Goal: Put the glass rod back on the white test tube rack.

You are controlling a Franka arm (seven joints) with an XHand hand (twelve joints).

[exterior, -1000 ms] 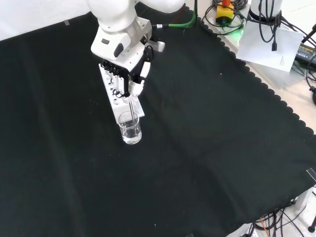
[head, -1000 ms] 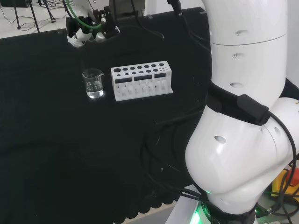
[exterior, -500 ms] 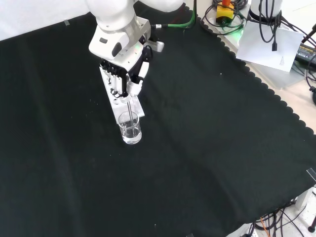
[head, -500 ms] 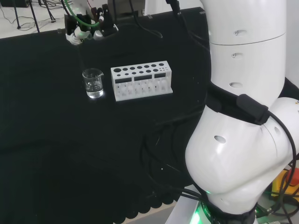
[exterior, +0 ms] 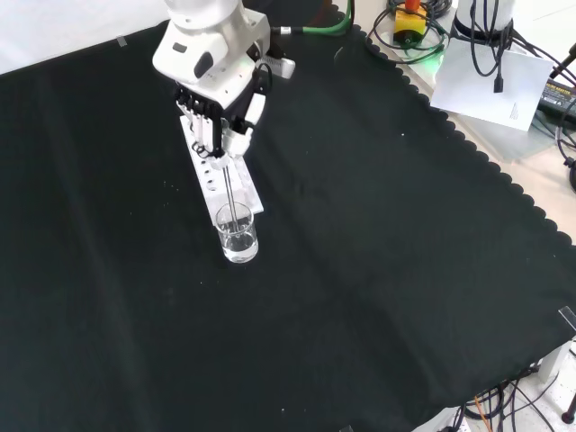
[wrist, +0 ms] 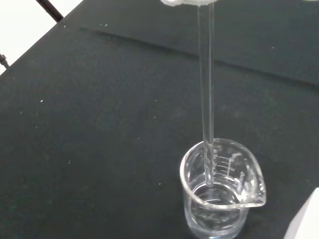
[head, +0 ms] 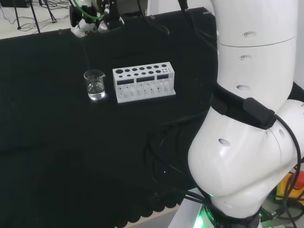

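The hand [exterior: 220,121] hangs above the small glass beaker [exterior: 237,233], with its fingers curled on the top of a clear glass rod [exterior: 232,187]. The rod [wrist: 206,89] stands upright, and its lower end is still inside the beaker [wrist: 219,191], just above the water. In the head view the hand [head: 92,21] is high at the bench's far side, over the beaker [head: 94,84]. The white test tube rack [head: 144,81] stands right of the beaker in that view, with several open holes on top. In the front view the rack [exterior: 216,180] reaches from under the hand down to the beaker.
Black cloth [exterior: 378,270] covers the bench, with a scalloped edge at the front view's right. The arm's big white links [head: 247,118] stand at the head view's right. Cables, a sheet of paper and gear [exterior: 490,67] lie beyond the cloth's edge.
The hand has risen with the rod; the rod's lower end has come up inside the beaker. Beaker and rack have stayed in place.
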